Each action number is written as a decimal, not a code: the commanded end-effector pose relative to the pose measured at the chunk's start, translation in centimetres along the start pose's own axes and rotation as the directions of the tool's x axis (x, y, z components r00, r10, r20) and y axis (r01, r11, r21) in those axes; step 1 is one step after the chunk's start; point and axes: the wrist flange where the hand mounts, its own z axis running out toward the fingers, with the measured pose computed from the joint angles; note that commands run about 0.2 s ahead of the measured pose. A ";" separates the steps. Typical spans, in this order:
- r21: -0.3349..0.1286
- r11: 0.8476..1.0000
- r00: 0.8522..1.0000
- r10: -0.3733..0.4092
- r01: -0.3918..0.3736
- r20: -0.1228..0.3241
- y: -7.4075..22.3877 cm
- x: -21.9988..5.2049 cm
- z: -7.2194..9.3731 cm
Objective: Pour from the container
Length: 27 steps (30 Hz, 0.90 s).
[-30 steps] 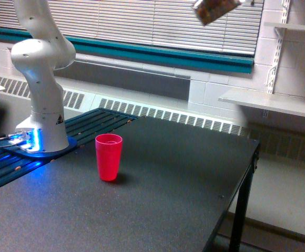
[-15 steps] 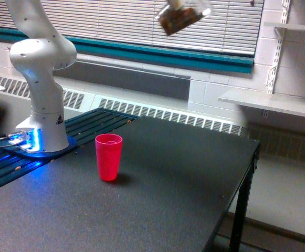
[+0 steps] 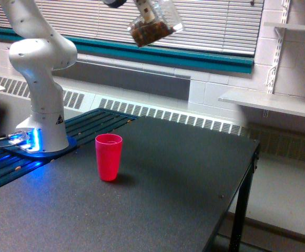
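The container [image 3: 153,26], a clear plastic cup with small brown pieces heaped in its lower end, hangs tilted at the top of the exterior view. My gripper [image 3: 144,9] is shut on it, mostly cut off by the frame's top edge. The cup is high above the table, up and to the exterior view's right of the red cup [image 3: 109,156]. That red cup stands upright and open-topped on the dark table [image 3: 158,199]. Nothing is falling from the container.
The arm's white base [image 3: 42,105] stands at the exterior view's left on a blue-lit mount. Window blinds and a radiator grille run behind the table. A white shelf [image 3: 278,102] juts out at the right. The table's right edge drops to the floor.
The gripper has carried the container leftward and slightly down across the top of the view, from the upper right toward a spot above the red cup. The red cup has not moved.
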 end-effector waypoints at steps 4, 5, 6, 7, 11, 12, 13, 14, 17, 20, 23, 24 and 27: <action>-0.032 0.999 0.999 -0.031 0.032 0.021 0.7 -2.8 -0.4; -0.036 0.999 0.999 -0.027 0.028 0.025 0.8 -3.2 -0.5; -0.039 0.999 0.999 -0.025 0.026 0.030 0.8 -3.5 -0.5; -0.041 0.999 0.999 -0.025 0.026 0.033 0.9 -3.8 -0.6; -0.060 0.998 0.999 -0.028 0.030 0.045 1.4 -5.0 -0.7; -0.066 0.997 0.998 -0.029 0.032 0.048 1.5 -5.3 -0.7; -0.070 0.997 0.998 -0.030 0.033 0.052 1.6 -5.6 -0.8; -0.076 0.997 0.998 -0.030 0.034 0.057 1.8 -5.9 -0.8; -0.090 0.995 0.997 -0.029 0.035 0.065 2.1 -6.7 -1.0; -0.105 0.994 0.997 -0.021 0.029 0.076 2.5 -7.5 -1.1; -0.121 0.992 0.997 -0.020 0.029 0.079 3.0 -8.1 -1.3; -0.128 0.991 0.997 -0.020 0.029 0.078 3.1 -8.3 -1.3; -0.143 0.989 0.996 -0.011 0.023 0.085 3.6 -9.0 -1.3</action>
